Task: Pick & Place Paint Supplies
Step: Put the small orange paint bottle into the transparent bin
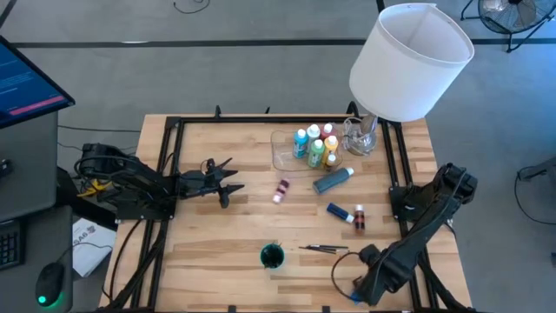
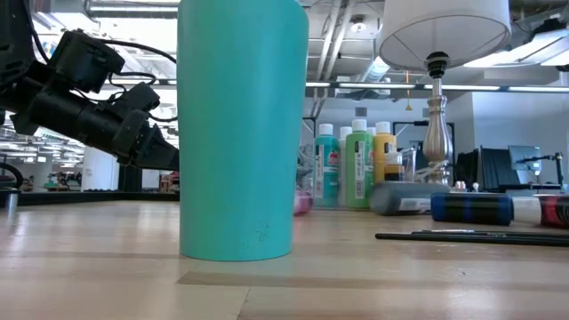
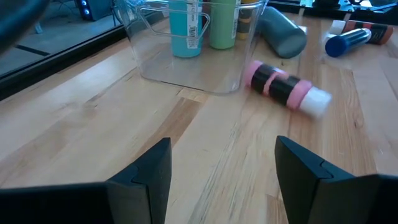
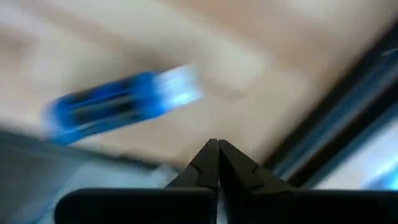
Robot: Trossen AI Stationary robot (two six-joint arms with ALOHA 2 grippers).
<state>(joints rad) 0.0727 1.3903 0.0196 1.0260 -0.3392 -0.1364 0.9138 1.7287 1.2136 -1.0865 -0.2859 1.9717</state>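
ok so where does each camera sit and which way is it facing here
high: above the table, straight down; both arms, left gripper open.
low: at table-top height, level across; teal cup up close, one arm at the picture's left.
left wrist: past its own open fingers at the pink bottle and clear tray.
right wrist: past the shut right gripper at a blurred blue object.
shared: high and left wrist both show the pink bottle lying beside the tray.

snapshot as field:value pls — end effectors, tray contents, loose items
left end effector: open, empty, facing the pink bottle
right end effector: shut, empty, at the table's near right corner
clear tray: upright bottles in it, teal and green among them
loose on table: pink bottle, blue bottle, grey bottle, brushes
teal cup: upright, near edge
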